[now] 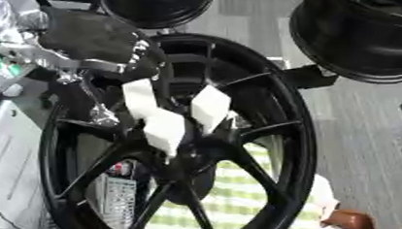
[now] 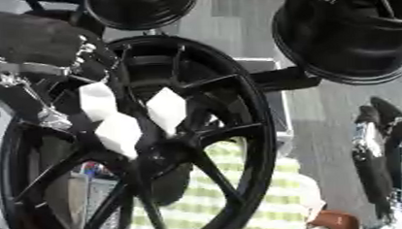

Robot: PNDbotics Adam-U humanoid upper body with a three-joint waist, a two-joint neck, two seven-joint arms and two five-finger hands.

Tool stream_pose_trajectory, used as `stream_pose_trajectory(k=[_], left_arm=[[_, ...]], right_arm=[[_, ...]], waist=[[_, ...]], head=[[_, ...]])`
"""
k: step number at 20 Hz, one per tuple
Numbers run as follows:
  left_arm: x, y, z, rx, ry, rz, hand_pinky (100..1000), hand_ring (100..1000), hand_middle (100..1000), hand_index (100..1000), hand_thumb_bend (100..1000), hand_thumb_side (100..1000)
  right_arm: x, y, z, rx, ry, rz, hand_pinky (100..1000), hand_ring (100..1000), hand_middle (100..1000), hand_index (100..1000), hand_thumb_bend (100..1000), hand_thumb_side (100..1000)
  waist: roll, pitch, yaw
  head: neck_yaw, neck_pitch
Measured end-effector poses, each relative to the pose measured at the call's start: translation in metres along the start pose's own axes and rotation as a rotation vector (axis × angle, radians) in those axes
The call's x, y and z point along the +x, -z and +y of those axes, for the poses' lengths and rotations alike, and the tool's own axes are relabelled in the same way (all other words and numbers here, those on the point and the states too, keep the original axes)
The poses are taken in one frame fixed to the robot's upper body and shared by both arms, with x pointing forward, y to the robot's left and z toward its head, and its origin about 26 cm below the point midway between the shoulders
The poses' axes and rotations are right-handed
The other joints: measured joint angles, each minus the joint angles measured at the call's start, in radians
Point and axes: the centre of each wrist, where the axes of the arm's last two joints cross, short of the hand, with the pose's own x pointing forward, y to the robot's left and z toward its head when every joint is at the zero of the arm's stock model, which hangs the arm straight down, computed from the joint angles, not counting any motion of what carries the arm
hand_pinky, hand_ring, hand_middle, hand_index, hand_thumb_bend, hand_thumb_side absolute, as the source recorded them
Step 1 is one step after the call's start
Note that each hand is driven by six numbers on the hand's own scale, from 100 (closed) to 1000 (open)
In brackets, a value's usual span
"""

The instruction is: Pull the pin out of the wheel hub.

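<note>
Centrally, the glossy black multi-spoke wheel hub (image 1: 239,134) lies flat and fills most of the view, its thin spokes meeting at a dark centre (image 1: 189,158). The pin itself cannot be made out; it would lie somewhere at that centre, hidden among the spokes and some white blocks. The robot's left hand (image 1: 99,38), black with silver joints, comes in from the upper left and reaches over the rim, its black fingertips beside the white blocks on the wheel. The fingers look bent toward the hub, but whether they pinch anything cannot be told. The right hand (image 2: 378,152), dark with silver parts, shows at the right edge, well apart from the wheel; its fingers look long and roughly straight, holding nothing. Beneath the spokes lies a green-and-white checked cloth (image 1: 234,197). Two more black wheel rims hang farther off, one at the top (image 1: 157,6) and one at the upper right (image 1: 362,31).
</note>
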Motion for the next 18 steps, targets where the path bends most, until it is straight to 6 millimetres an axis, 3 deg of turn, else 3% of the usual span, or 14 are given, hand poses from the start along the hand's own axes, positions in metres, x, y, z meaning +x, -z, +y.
stream_pose_trajectory(k=[13, 18], left_arm=[[0.0033, 0.0005, 0.0023, 0.01, 0.018, -0.012, 758, 740, 690, 711, 327, 190], [0.0046, 0.0007, 0.0033, 0.021, 0.011, -0.026, 749, 735, 694, 705, 351, 187]], right_arm=[[-0.0001, 0.0004, -0.0006, 0.0, 0.005, -0.001, 938, 870, 704, 827, 100, 721], [-0.0002, 0.0006, -0.0008, -0.002, 0.009, 0.0, 939, 870, 704, 828, 100, 722]], waist=[[0.0, -0.002, 0.0], [0.0, -0.002, -0.001]], head=[[0.01, 0.0], [0.014, -0.001]])
